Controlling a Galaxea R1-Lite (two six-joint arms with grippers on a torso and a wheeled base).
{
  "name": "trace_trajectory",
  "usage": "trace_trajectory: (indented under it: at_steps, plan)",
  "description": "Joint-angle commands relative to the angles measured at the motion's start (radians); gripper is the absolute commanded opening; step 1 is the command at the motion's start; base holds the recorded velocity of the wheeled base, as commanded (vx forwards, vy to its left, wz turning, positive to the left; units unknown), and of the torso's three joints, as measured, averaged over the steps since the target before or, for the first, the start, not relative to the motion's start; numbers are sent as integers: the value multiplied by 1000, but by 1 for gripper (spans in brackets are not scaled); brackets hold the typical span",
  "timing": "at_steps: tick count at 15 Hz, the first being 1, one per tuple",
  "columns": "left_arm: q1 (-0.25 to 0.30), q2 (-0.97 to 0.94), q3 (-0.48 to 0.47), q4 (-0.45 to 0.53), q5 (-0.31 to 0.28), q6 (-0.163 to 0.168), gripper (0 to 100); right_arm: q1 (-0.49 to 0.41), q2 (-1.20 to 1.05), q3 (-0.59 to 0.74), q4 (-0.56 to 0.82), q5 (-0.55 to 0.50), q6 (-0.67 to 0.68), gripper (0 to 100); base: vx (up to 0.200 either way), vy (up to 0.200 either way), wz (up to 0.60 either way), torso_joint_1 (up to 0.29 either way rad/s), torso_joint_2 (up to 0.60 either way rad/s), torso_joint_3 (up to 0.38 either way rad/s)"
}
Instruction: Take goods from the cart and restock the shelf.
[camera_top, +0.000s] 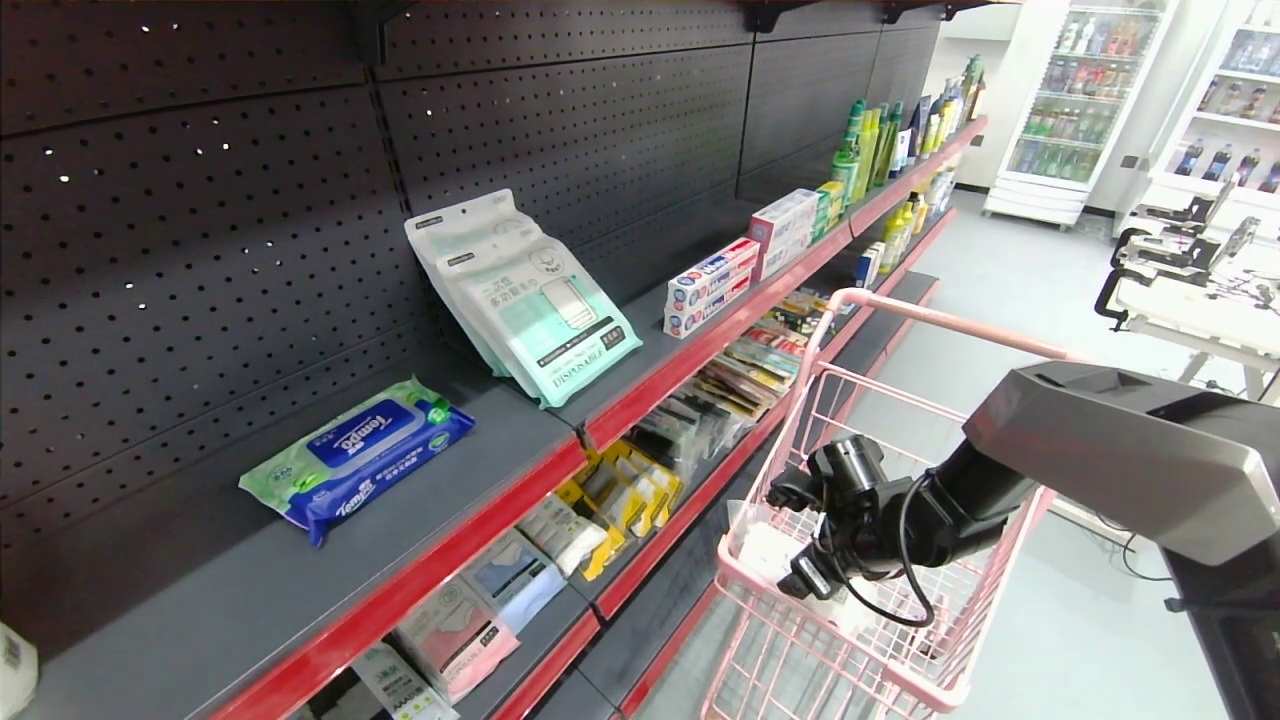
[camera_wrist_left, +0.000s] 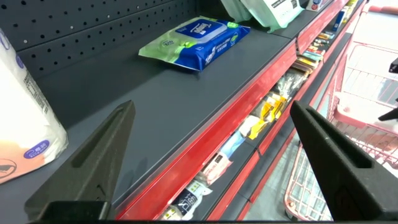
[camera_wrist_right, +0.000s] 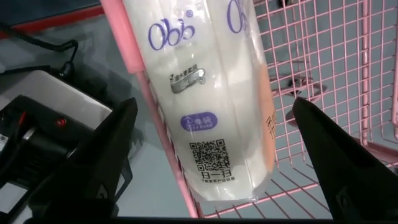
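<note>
Judging by its look, the pack of paper rolls (camera_wrist_right: 205, 130) is light and soft: rolls under a thin, shiny film that may slip and will dent if it is squeezed hard. I would take it across the middle of its width, where the rolls give some firmness, not at the loose film of the ends. It is inside the pink cart (camera_top: 880, 300), touching a pink bar of the wall. Its long axis runs along this bar; I cannot tell if it stands or lies. The right hand (camera_wrist_right: 212, 102) is wide and holds nothing, with one finger on each side of the pack, so it opens across the long axis. The left hand (camera_wrist_left: 211, 115) is also wide and without load, over the shelf (camera_wrist_left: 155, 106).
</note>
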Motion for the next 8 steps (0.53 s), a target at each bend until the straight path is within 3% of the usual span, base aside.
trace_trajectory:
  at_steps: [1, 8]
  plan:
    - [0, 1, 0, 0, 0, 0, 100, -4, 14, -1, -1, 0, -22, 100, 0, 0, 0, 0, 0, 0]
    - [0, 1, 0, 0, 0, 0, 100, -21, 31, -25, -1, 3, -70, 100, 0, 0, 0, 0, 0, 0]
